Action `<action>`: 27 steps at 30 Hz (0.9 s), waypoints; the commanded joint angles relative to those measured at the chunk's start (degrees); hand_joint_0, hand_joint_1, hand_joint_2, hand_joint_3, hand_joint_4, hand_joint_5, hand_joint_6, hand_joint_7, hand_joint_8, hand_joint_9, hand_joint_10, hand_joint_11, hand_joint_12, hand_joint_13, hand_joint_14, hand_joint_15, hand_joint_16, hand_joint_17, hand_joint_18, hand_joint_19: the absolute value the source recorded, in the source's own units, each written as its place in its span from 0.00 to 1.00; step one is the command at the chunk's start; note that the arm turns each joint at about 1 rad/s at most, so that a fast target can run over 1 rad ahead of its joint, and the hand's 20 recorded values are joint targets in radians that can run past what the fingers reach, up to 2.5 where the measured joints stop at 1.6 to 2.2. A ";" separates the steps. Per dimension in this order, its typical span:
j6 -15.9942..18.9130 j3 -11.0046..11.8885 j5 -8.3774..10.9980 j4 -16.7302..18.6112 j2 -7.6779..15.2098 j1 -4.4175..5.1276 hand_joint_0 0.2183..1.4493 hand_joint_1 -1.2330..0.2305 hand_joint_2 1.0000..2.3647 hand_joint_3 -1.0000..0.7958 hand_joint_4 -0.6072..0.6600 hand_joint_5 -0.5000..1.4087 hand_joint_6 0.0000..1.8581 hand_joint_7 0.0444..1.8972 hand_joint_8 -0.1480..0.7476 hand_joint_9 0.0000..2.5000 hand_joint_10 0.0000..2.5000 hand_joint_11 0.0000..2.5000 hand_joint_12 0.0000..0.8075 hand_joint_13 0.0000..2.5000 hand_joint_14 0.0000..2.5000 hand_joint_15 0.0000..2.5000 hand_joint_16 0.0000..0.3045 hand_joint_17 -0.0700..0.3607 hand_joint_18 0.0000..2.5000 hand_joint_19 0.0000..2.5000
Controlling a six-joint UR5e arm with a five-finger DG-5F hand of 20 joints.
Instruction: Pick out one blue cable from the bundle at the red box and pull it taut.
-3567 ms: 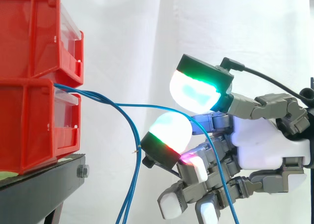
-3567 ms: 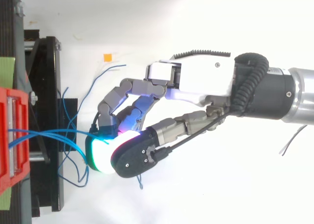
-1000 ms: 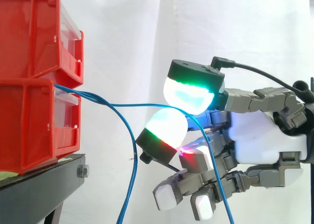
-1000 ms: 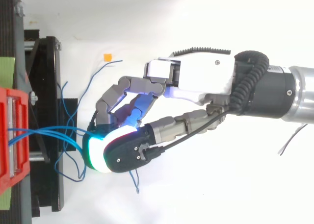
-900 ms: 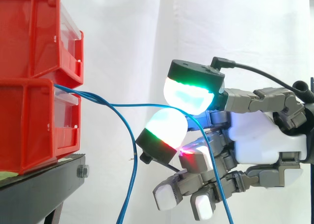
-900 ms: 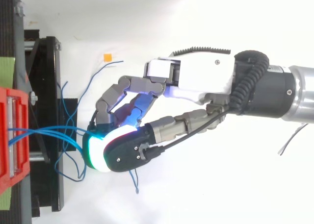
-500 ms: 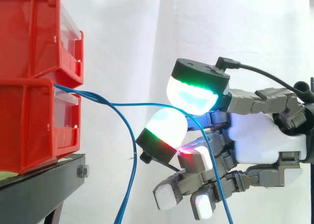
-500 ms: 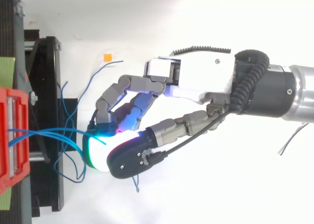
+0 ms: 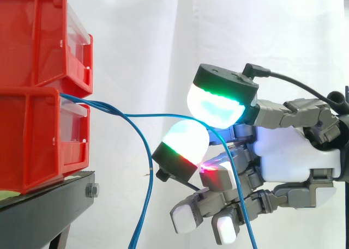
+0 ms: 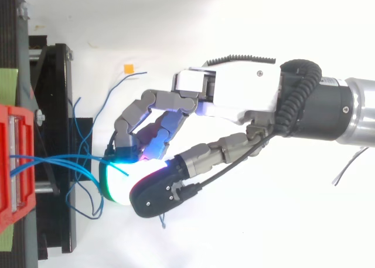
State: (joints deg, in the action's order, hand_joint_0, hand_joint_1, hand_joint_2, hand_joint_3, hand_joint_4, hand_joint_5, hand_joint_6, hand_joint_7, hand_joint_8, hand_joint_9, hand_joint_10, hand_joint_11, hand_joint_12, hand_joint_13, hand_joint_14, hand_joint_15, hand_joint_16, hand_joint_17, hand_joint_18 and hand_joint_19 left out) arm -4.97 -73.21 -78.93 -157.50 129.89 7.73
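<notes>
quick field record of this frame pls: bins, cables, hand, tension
bins: two red bins stacked on a black stand, at the left in the side view
cables: blue bundle comes out where the bins meet, most strands hanging down
picked: one blue cable arcs across to the hand, then drops
tension: sagging, not yet taut
grip: cannot tell

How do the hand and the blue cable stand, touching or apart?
Touching. In the side view one blue cable runs level from the red bin to the hand and bends down across it, and the top view shows it meeting the fingertips.
</notes>
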 commanded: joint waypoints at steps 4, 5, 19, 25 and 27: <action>-0.04 0.00 0.00 0.00 0.02 0.00 0.28 0.45 0.00 0.28 0.50 0.18 0.51 0.41 0.42 0.44 0.01 0.36 0.38 0.30 0.01 0.19 0.14 0.39 0.31 0.27; -0.04 0.00 0.00 0.00 0.02 0.00 0.27 0.46 0.00 0.28 0.51 0.18 0.51 0.42 0.41 0.44 0.01 0.36 0.39 0.30 0.01 0.19 0.15 0.39 0.31 0.27; -0.04 0.00 0.00 0.00 0.02 0.00 0.31 0.39 0.00 0.31 0.46 0.19 0.51 0.47 0.41 0.45 0.01 0.36 0.37 0.30 0.01 0.18 0.14 0.38 0.31 0.27; 0.05 0.00 0.00 0.00 0.02 0.00 0.33 0.31 0.01 0.38 0.44 0.20 0.51 0.48 0.41 0.46 0.01 0.36 0.36 0.31 0.01 0.18 0.14 0.38 0.31 0.26; 0.05 0.00 0.00 0.09 0.02 0.00 0.34 0.30 0.01 0.40 0.43 0.20 0.51 0.49 0.40 0.46 0.01 0.36 0.36 0.31 0.01 0.18 0.13 0.38 0.32 0.26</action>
State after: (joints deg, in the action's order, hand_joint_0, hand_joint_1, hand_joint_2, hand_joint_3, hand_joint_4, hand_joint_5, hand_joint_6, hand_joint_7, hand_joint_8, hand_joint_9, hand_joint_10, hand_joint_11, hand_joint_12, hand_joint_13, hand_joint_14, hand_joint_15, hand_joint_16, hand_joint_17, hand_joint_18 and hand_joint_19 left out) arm -4.93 -73.21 -78.93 -157.49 129.90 7.74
